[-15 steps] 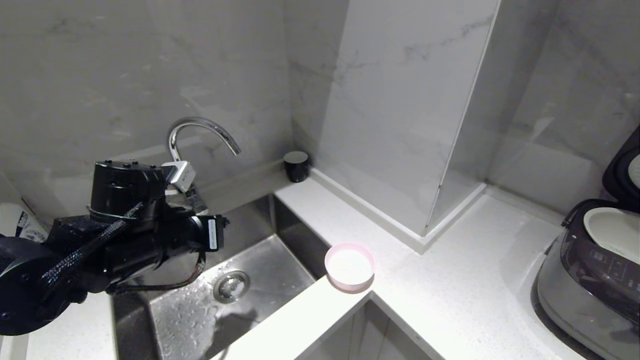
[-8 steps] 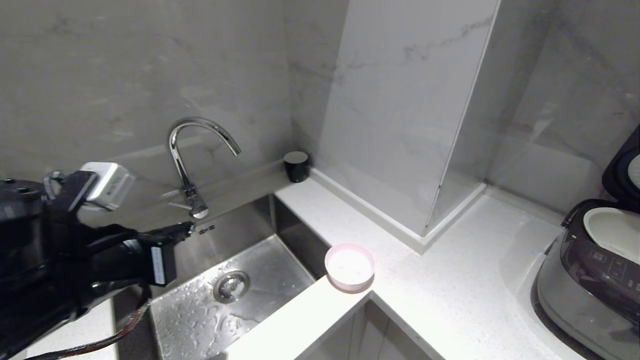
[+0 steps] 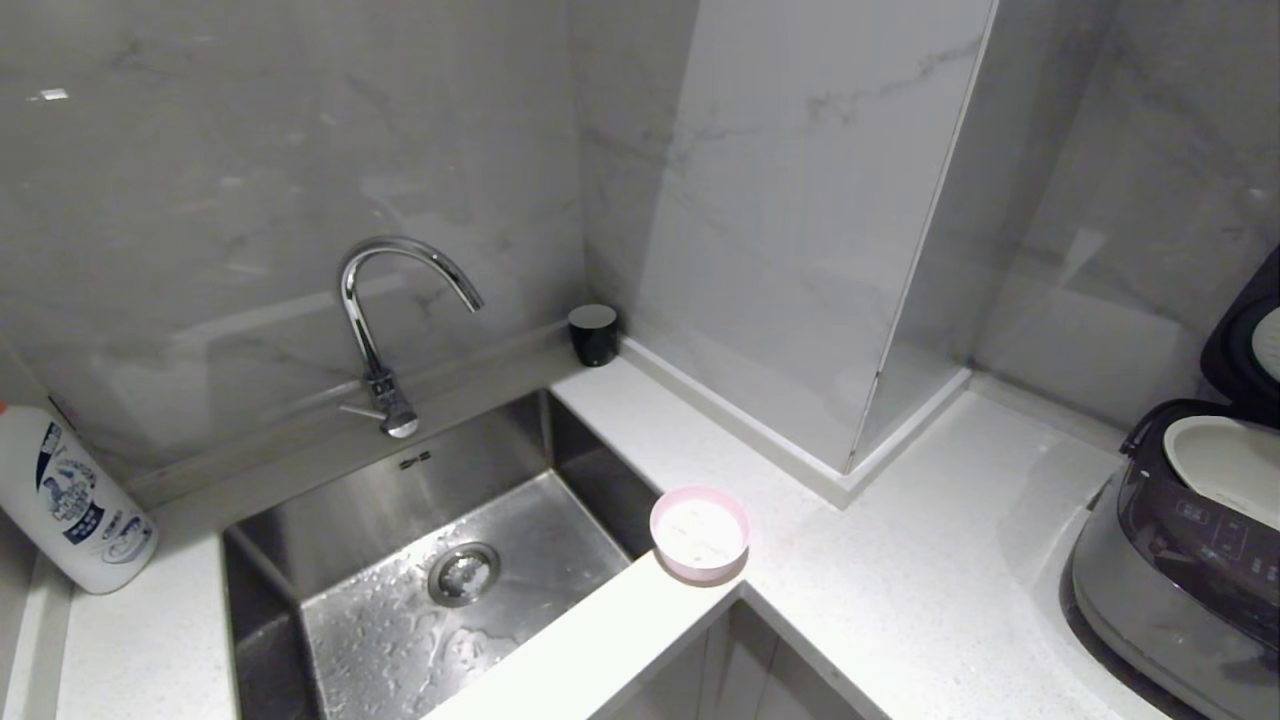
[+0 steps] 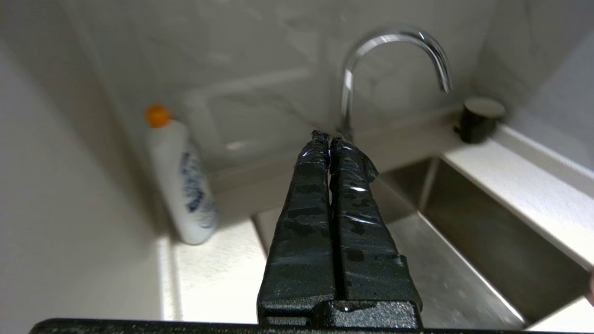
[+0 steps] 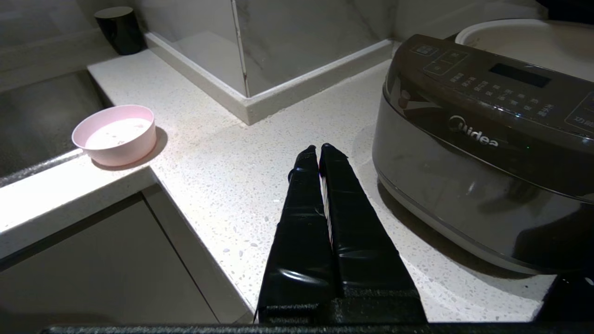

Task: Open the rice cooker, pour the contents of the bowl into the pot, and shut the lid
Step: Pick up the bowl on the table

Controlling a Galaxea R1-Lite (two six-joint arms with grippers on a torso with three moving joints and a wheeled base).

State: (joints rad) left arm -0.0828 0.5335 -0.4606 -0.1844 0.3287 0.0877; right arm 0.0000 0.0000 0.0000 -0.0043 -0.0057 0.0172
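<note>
The bowl was left on the worktop corner beside the sink, well apart from both claws. The left claw was pressed together, empty, drawn back from the sink; the right claw was likewise closed near the rice cooker, whose lid was raised.

The sink is brushed steel, wet with droplets around its metal drain. The tap is mirror-bright chrome. The counter is white speckled stone, smooth with a soft sheen. The walls are glossy grey marble-look tile. The bowl looks like matt pink plastic. The rice cooker has a glossy dark plastic shell. The bottle is smooth white plastic. Both grippers' fingers are wrapped in shiny, wrinkled black tape.
</note>
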